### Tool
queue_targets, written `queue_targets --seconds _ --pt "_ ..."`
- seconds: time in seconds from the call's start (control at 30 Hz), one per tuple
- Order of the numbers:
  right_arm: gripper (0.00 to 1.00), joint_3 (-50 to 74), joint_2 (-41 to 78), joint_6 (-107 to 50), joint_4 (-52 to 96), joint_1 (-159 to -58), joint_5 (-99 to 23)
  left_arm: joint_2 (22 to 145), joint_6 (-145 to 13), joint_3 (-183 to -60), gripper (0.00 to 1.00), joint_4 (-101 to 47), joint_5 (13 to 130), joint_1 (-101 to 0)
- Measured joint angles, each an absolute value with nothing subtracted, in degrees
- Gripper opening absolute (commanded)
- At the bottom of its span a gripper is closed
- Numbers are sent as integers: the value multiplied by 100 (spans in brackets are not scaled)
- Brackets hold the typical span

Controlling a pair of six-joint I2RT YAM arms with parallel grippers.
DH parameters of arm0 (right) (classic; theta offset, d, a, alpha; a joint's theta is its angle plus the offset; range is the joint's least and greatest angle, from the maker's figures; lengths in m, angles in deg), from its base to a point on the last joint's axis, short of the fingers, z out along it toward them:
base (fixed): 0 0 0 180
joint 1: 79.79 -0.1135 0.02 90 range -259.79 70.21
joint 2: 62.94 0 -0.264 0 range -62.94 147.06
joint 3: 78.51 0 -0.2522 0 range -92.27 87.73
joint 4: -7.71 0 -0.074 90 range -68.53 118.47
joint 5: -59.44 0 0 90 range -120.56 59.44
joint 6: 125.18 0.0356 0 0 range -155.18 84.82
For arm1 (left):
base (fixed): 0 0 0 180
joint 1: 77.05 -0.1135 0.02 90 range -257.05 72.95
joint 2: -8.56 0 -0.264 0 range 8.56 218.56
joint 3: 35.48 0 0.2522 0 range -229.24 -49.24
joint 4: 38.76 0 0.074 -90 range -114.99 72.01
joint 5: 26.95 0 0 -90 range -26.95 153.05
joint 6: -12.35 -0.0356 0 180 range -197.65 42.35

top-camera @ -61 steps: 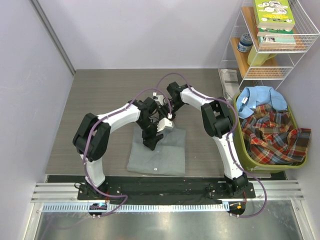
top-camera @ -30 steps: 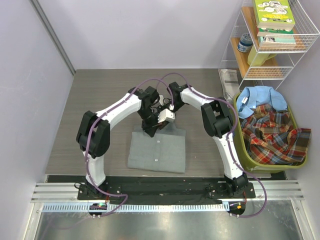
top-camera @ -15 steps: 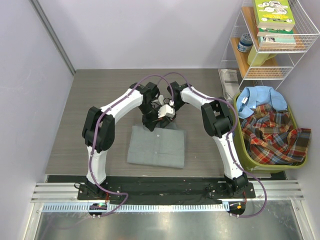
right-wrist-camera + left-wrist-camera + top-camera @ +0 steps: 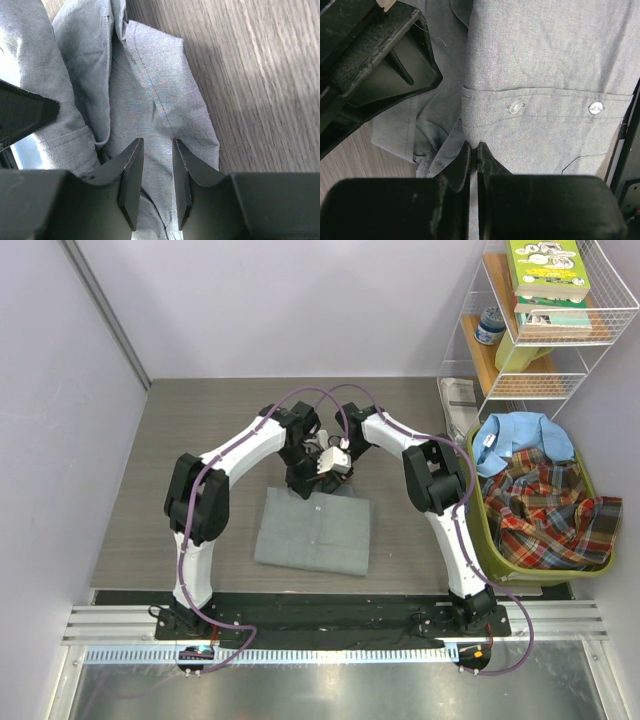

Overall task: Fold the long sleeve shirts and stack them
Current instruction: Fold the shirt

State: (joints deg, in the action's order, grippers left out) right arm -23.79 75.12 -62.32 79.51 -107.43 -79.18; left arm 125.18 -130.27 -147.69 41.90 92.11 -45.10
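One folded grey shirt [image 4: 313, 535] lies at the middle of the table [image 4: 200, 460]. At its 12 o'clock edge the left gripper [image 4: 474, 146] is pressed together on a pinch of cloth. The right gripper [image 4: 156, 142] stands slightly apart with grey cloth in the gap; whether it grips is unclear. At 3 o'clock, a green basket [image 4: 545, 576] holds a light blue shirt [image 4: 520, 440] and a plaid shirt [image 4: 545, 510].
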Motion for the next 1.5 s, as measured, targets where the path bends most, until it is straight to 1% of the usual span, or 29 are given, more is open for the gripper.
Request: queue_targets --seconds 0.7,0.93,0.97,1.07,1.1,1.17,1.2,1.27,1.3,1.37,1.4,1.43,1.47,1.5 --pt "36 -2467 7574 -6394 8086 -10693 -7962 12347 -13011 -14745 0 3580 9152 -4510" --pt "36 -2545 7598 -6411 8154 -10673 -7931 12153 -13014 -14481 1 3160 9055 -4515" --pt "37 -2561 7598 -6420 8161 -10664 -7914 12153 -13014 -14413 2 3090 9031 -4517" --pt "40 -2637 7600 -6442 8204 -10629 -7844 12157 -13016 -14297 6 2953 8988 -4521" --pt "41 -2688 7600 -6453 8220 -10612 -7802 12164 -13016 -14282 12 2896 8972 -4524" --pt "43 -2779 7600 -6466 8231 -10581 -7708 12186 -13016 -14282 18 2793 8966 -4524" --pt "45 -2838 7600 -6468 8239 -10557 -7660 12199 -13009 -14282 29 2756 8968 -4526" --pt "47 -2941 7600 -6477 8252 -10511 -7571 12223 -13027 -14282 36 2680 8983 -4526" --pt "50 -3011 7600 -6483 8285 -10479 -7518 12229 -13029 -14282 41 2669 9003 -4526" --pt "55 -3125 7598 -6490 8342 -10396 -7422 12229 -13046 -14288 45 2686 9042 -4535" --pt "57 -3184 7593 -6503 8386 -10341 -7372 12229 -13035 -14306 48 2739 9093 -4554" --pt "64 -3240 7585 -6520 8438 -10258 -7317 12229 -13016 -14341 50 2837 9152 -4589" --pt "65 -3271 7574 -6533 8491 -10197 -7280 12229 -13000 -14376 53 2900 9200 -4633" --pt "66 -3286 7550 -6566 8552 -10116 -7240 12229 -12931 -14435 58 2996 9302 -4718"
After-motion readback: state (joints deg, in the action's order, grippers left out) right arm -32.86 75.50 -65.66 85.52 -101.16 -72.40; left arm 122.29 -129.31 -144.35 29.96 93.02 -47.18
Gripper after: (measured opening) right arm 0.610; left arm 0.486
